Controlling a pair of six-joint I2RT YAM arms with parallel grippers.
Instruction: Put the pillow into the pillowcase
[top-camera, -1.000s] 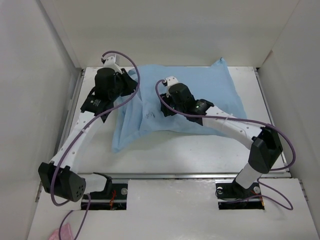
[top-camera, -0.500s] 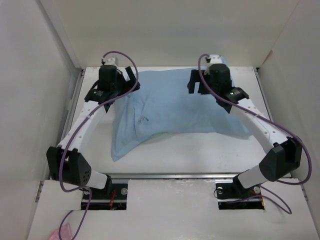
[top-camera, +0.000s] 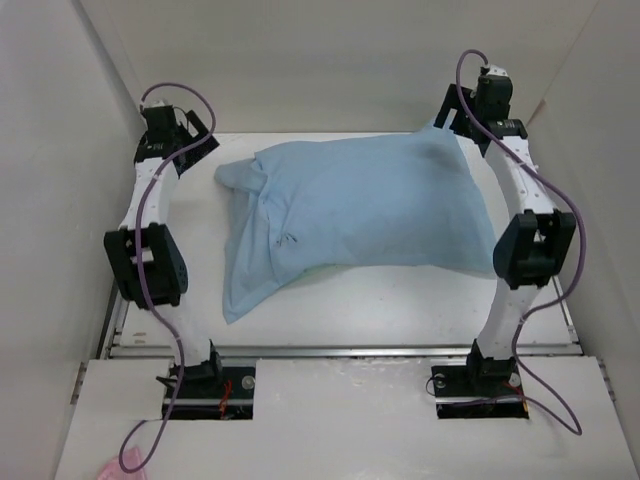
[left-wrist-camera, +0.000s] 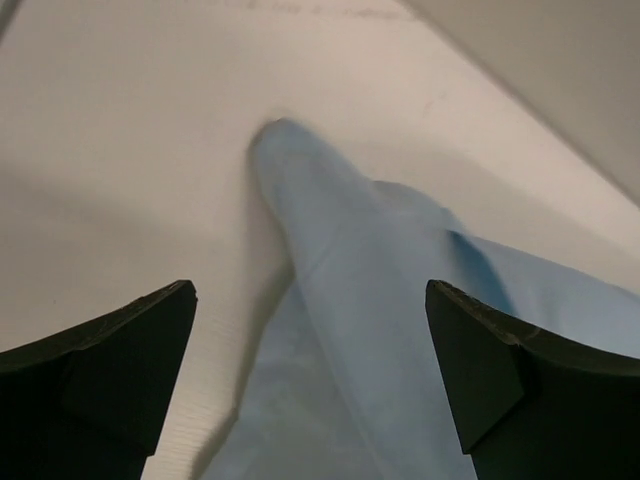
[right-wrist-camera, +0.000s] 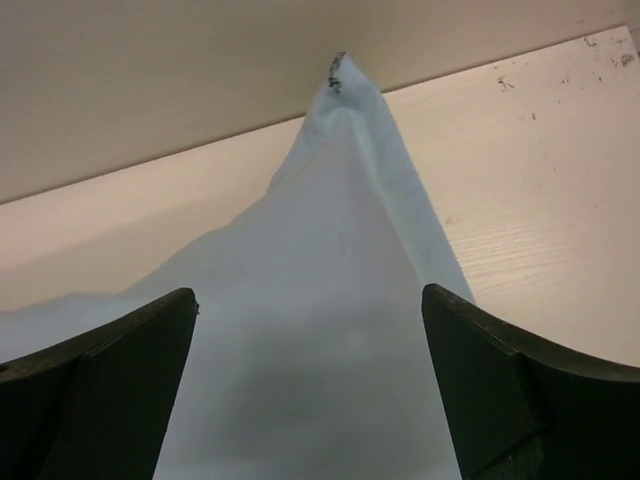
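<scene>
The light blue pillowcase (top-camera: 360, 210) lies puffed up across the middle of the white table (top-camera: 400, 310), with one limp corner trailing toward the front left. No white pillow shows; whatever fills the pillowcase is hidden. My left gripper (top-camera: 190, 135) hangs open by the back left corner, above the sleeve's left tip (left-wrist-camera: 340, 300), with nothing between its jaws (left-wrist-camera: 308, 290). My right gripper (top-camera: 450, 115) is open over the back right corner point of the pillowcase (right-wrist-camera: 330, 200), touching nothing (right-wrist-camera: 308, 292).
White enclosure walls (top-camera: 60, 200) stand close on the left, right and back. The arm bases (top-camera: 210, 380) sit at the near edge, with purple cables looping beside both arms. A pink scrap (top-camera: 125, 465) lies at the front left.
Both arms have swung off the pillowcase to the back corners. Both grippers have opened and let the fabric go; the pillowcase now lies fuller and wider.
</scene>
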